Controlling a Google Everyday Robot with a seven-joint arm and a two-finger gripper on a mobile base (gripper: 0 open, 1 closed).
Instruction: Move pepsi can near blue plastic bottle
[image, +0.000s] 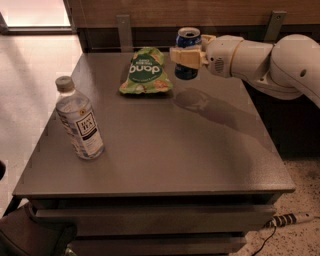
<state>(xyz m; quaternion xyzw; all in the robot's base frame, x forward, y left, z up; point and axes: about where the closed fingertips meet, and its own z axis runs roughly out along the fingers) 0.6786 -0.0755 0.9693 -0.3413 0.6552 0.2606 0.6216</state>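
My gripper (188, 53) is shut on the pepsi can (187, 71), a small dark blue can with a silver top. It holds the can upright in the air above the far middle of the grey table (165, 150). The arm comes in from the right. The blue plastic bottle (79, 120), clear with a grey-white cap and a white label, stands upright near the table's left edge, well to the left of and nearer than the can.
A green snack bag (145, 71) lies flat at the far side of the table, just left of the can. A wooden wall runs behind the table. A power strip (290, 218) lies on the floor at lower right.
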